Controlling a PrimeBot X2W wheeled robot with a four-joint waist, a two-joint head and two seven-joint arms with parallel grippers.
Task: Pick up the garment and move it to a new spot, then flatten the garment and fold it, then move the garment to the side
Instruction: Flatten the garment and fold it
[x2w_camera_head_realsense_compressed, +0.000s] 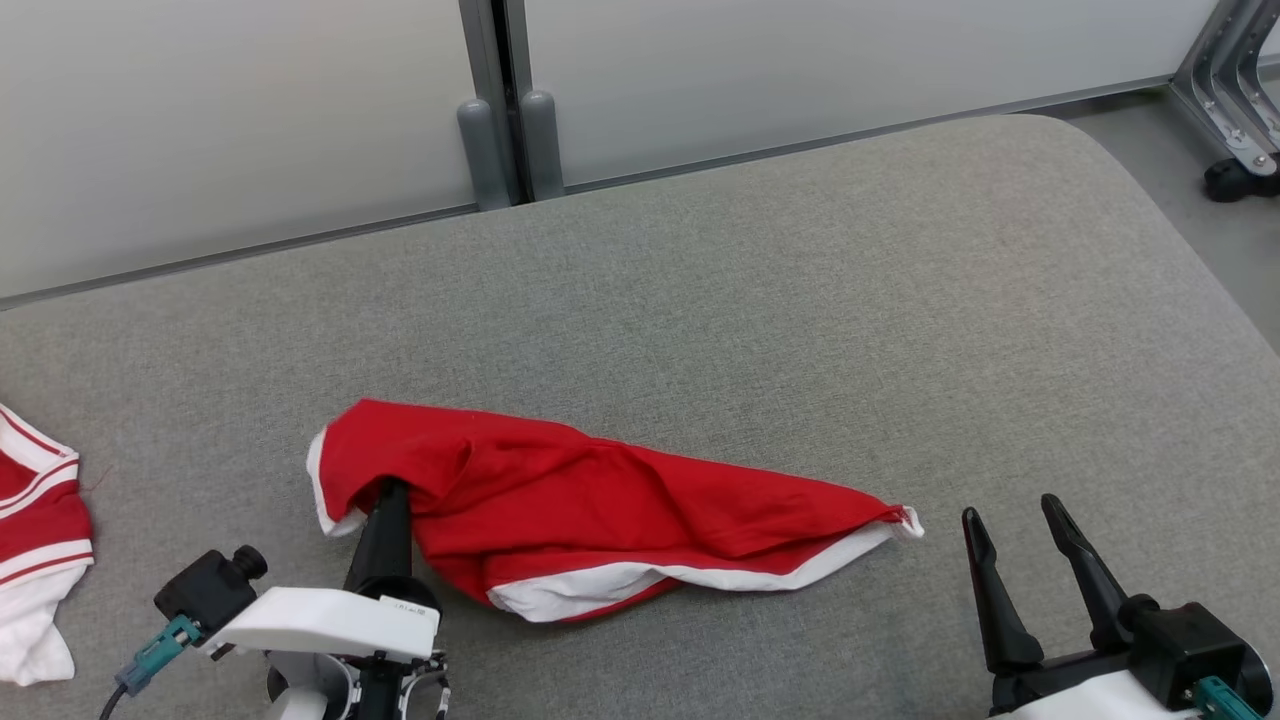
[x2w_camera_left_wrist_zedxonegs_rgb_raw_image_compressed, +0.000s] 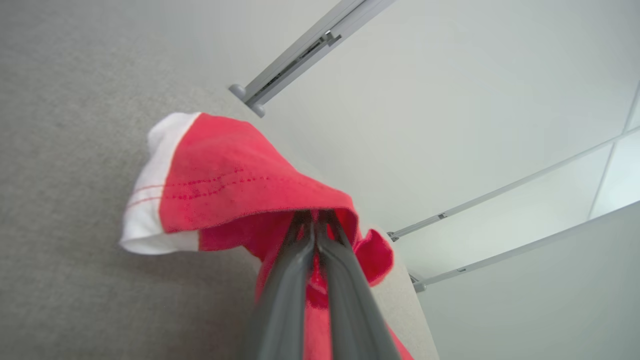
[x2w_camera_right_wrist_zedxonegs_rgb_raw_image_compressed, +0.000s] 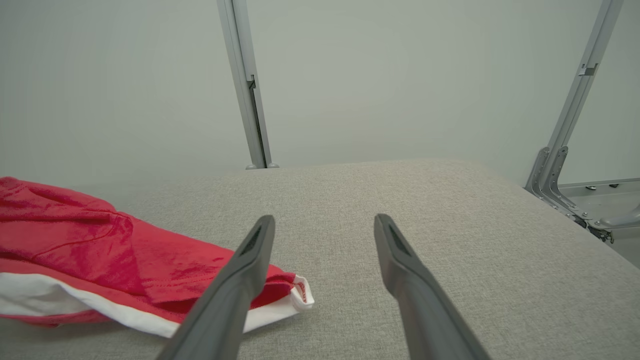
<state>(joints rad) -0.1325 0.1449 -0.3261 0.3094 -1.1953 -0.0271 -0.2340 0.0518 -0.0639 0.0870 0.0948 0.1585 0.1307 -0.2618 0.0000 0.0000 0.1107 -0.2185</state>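
Over the pinching left claw (x2w_camera_left_wrist_zedxonegs_rgb_raw_image_compressed: 314, 218) drapes the red garment (x2w_camera_head_realsense_compressed: 600, 495).

grey pad (x2w_camera_head_realsense_compressed: 800, 300), 2nd red/white cloth (x2w_camera_head_realsense_compressed: 35, 540), metal frame (x2w_camera_head_realsense_compressed: 1235, 90)

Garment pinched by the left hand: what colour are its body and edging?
The garment is red with white edging; the head view shows it best.
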